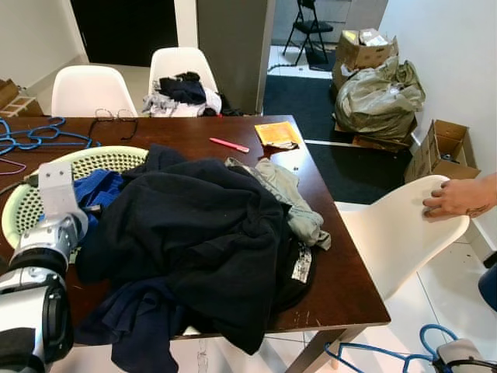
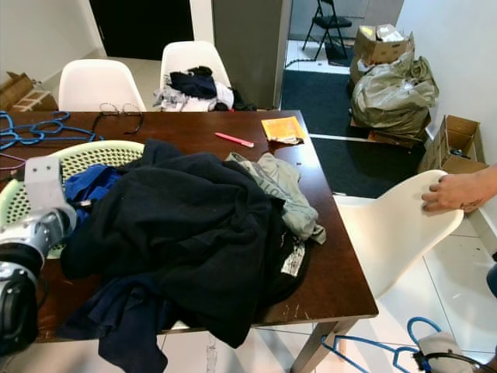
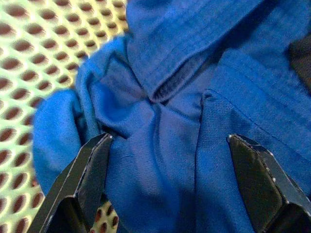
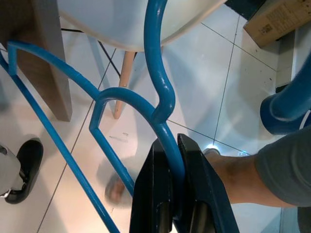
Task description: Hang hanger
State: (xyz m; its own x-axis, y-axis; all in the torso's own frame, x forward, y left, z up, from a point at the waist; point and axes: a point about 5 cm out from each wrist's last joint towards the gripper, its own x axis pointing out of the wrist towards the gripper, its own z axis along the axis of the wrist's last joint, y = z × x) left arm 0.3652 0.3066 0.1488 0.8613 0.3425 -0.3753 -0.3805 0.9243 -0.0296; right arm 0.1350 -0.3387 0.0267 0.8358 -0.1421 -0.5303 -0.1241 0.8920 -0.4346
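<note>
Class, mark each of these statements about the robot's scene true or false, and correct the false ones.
1. The right gripper is shut on a blue hanger. True.
2. The left gripper is shut on a pink pen. False: it is open over a blue garment in the basket; the pen lies on the table.
3. A person's hand rests on a white chair. True.
4. The basket is on the floor. False: it sits on the table.
5. Dark clothes are piled on the table. True.

Head stereo pair; two wrist close-ups.
</note>
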